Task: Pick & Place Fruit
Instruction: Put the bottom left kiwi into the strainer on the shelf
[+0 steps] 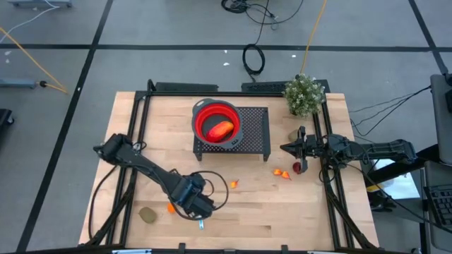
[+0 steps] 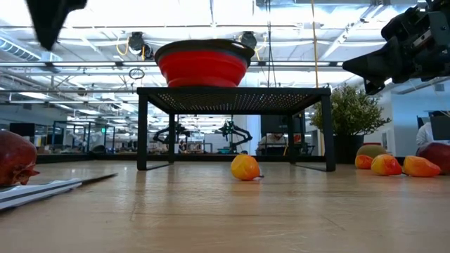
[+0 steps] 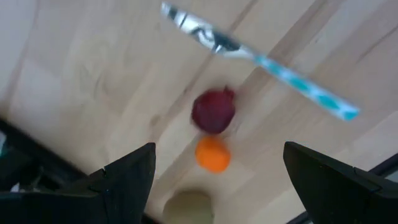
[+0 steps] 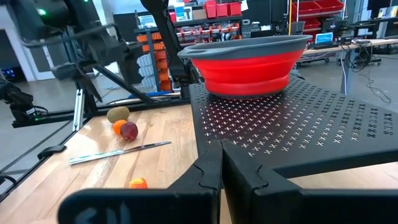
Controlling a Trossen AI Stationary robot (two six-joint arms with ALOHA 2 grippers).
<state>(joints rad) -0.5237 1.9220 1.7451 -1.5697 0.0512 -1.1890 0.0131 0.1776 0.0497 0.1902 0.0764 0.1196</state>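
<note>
One fruit (image 1: 222, 129) lies in the bowl (image 1: 202, 111) on the rack (image 1: 256, 137) — the knife (image 3: 261, 59) beside two others.

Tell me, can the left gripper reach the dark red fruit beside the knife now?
Probably yes. The left gripper hangs open above the dark red fruit; nothing lies between them, and the knife lies apart.
</note>
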